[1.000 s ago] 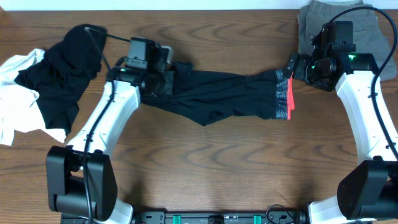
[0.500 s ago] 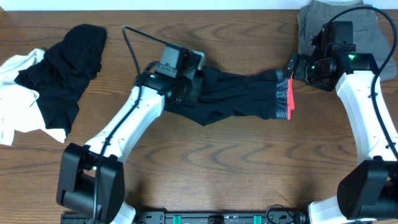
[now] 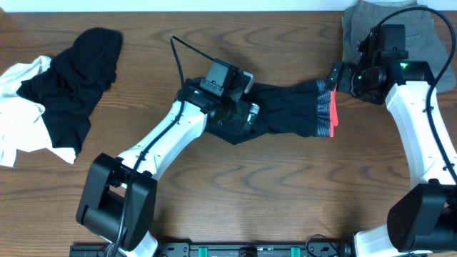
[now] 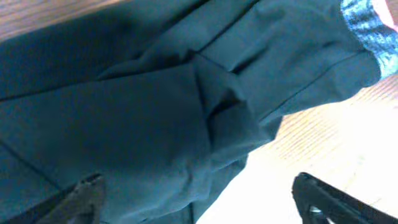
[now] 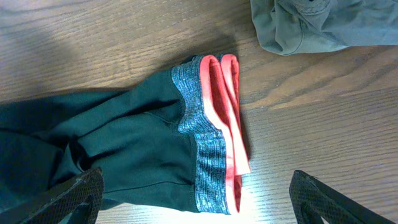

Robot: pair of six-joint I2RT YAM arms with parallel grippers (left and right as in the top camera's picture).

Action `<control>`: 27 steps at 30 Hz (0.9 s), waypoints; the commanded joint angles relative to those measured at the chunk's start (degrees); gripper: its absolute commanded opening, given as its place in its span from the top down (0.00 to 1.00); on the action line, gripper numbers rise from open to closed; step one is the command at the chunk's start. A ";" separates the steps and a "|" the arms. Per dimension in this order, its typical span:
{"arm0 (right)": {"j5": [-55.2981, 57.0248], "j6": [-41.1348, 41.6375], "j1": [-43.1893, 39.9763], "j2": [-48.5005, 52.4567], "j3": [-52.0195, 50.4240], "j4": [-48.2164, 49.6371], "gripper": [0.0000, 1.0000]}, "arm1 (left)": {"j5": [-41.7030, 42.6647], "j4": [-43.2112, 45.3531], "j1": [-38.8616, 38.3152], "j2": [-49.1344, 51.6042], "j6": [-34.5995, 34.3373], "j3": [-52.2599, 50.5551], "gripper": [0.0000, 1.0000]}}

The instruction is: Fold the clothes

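Black trousers [image 3: 293, 118] are lying bunched, legs doubled toward the waistband [image 5: 208, 124], likely to halve their length. Left gripper [image 4: 198, 198] is hovering over leg cloth left of the waistband, fingers spread wide, gripping nothing. Right gripper [image 5: 198, 198] is hanging over the waistband, equally wide and empty, probably waiting to pin it. Left arm is hiding the leg ends, so fold alignment is unreadable. White T-shirt [image 3: 14, 93], far left of the waistband, is running off frame
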 commanded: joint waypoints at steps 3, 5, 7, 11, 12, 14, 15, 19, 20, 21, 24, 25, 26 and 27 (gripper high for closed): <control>0.42 -0.98 -0.83 -0.61 0.72 -1.18 0.04 | 0.28 1.01 3.04 -1.20 -1.95 0.79 0.02; 0.17 -2.69 -1.07 -0.26 0.70 -1.29 0.03 | 0.31 1.33 6.19 -2.54 -5.86 1.18 0.02; -1.07 -4.85 -1.29 0.42 0.70 -1.25 0.03 | 0.31 1.53 9.62 -3.89 -9.51 1.25 0.02; -2.91 -7.17 -2.05 3.06 0.70 -0.96 0.04 | 0.33 0.92 16.02 -5.27 -12.90 1.25 0.02; -3.63 -8.11 -2.36 4.15 0.70 -0.79 0.04 | 0.33 0.55 17.14 -5.27 -12.92 1.25 0.02; -4.98 -9.86 -3.02 6.47 0.70 -0.50 0.04 | 0.33 -0.59 19.19 -5.25 -12.90 1.20 0.02; -5.42 -10.60 -3.41 7.78 0.70 -0.42 0.05 | 0.31 -1.20 20.02 -5.25 -12.90 1.11 0.02; -6.05 -11.02 -4.59 12.46 0.70 -0.35 0.10 | 0.26 -2.97 21.92 -5.25 -12.57 1.09 0.02; -6.10 -11.13 -4.83 13.29 0.70 -0.31 0.12 | 0.24 -3.10 22.18 -5.25 -12.07 1.05 0.02; -6.25 -11.23 -5.03 14.16 0.70 -0.22 0.13 | 0.00 -3.13 22.34 -5.25 -11.67 0.98 0.02; -6.99 -11.28 -5.51 15.76 0.70 0.31 0.13 | -3.26 -3.13 22.38 -5.25 -11.61 0.70 0.02; -7.65 -11.45 -5.64 16.09 0.68 0.59 0.14 | -4.17 -3.13 22.38 -5.20 -11.61 0.61 0.02; -8.37 -11.82 -5.64 16.55 0.68 0.96 0.15 | -4.57 -3.15 22.38 -5.20 -11.58 0.57 0.02; -9.75 -12.17 -5.66 16.81 0.68 1.31 0.17 | -4.70 -3.13 22.38 -5.16 -11.58 0.48 0.02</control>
